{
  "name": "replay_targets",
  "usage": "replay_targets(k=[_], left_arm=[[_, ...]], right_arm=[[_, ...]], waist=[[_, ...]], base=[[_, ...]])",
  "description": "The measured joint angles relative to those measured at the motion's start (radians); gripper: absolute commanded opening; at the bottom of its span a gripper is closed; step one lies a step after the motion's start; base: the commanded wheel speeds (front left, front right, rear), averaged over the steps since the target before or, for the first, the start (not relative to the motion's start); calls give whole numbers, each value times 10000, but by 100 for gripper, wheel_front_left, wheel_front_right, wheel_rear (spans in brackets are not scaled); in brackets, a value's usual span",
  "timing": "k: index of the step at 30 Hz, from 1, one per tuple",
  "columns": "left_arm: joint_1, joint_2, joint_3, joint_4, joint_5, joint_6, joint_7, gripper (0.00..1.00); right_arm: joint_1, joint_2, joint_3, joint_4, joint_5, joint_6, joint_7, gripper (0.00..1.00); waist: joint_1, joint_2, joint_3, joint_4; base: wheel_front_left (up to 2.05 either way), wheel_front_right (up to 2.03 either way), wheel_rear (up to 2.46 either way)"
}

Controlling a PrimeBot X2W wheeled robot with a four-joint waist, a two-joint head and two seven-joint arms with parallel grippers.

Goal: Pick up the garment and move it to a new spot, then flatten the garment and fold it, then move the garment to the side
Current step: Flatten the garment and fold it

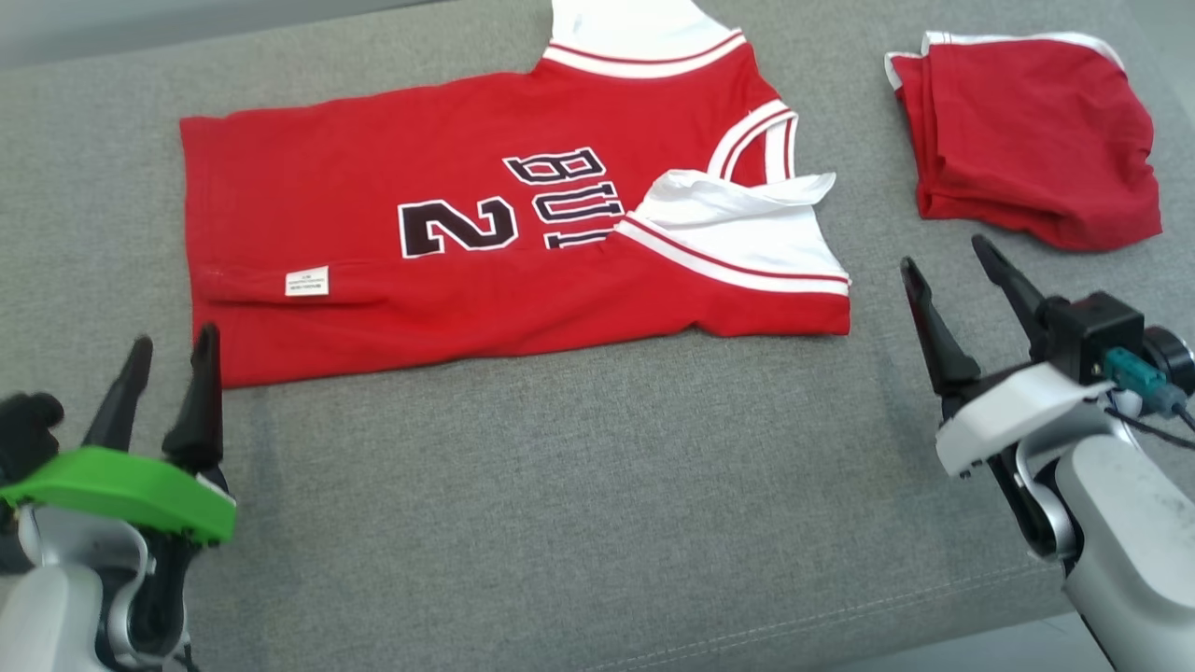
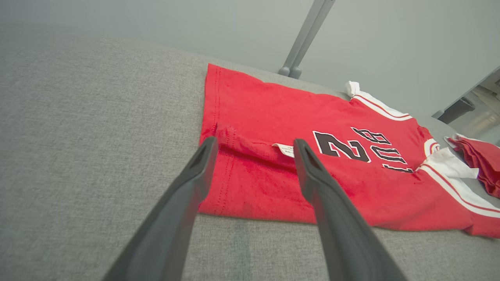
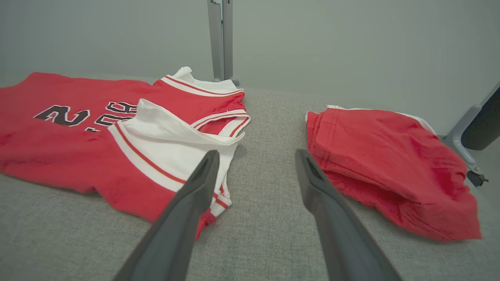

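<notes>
The garment, a red basketball jersey with white trim and black lettering, lies spread on the grey cushioned surface, its near long side folded up over the front, one white sleeve turned over the chest. My left gripper stands open just off the jersey's near hem corner, empty. In the left wrist view the jersey lies ahead of the open left gripper. My right gripper is open and empty, right of the jersey's collar end. The right wrist view has the jersey left of the right gripper.
A folded red garment with white edging lies at the far right, also in the right wrist view and at the left wrist view's edge. Beyond the surface stands a grey metal post. The cushion's front edge runs close below.
</notes>
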Motion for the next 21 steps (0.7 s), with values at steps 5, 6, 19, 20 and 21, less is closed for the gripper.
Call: replay_targets(k=[5, 6, 19, 20, 21], left_arm=[[833, -67, -52, 366, 128, -102, -431, 100], [979, -82, -73, 416, 130, -113, -510, 100], [2149, -119, -263, 740, 385, -286, -1313, 100], [2206, -119, -268, 748, 385, -286, -1315, 100], [2249, -119, -272, 748, 389, -286, -1323, 100]], right_arm=[[820, 25, -182, -201, 42, -92, 0, 100], [982, 27, -201, -249, 44, -109, 0, 100], [2410, 23, -510, -748, 128, -180, 0, 100], [2464, 13, -520, -771, 128, -180, 0, 100], [2517, 0, -529, -811, 128, -180, 0, 100]], waist=[[0, 0, -509, 98], [0, 0, -612, 119], [0, 0, -1925, 436], [0, 0, -2007, 459], [0, 0, -2084, 481]], base=[[0, 0, 0], [0, 0, 0], [0, 0, 0], [0, 0, 0], [0, 0, 0]])
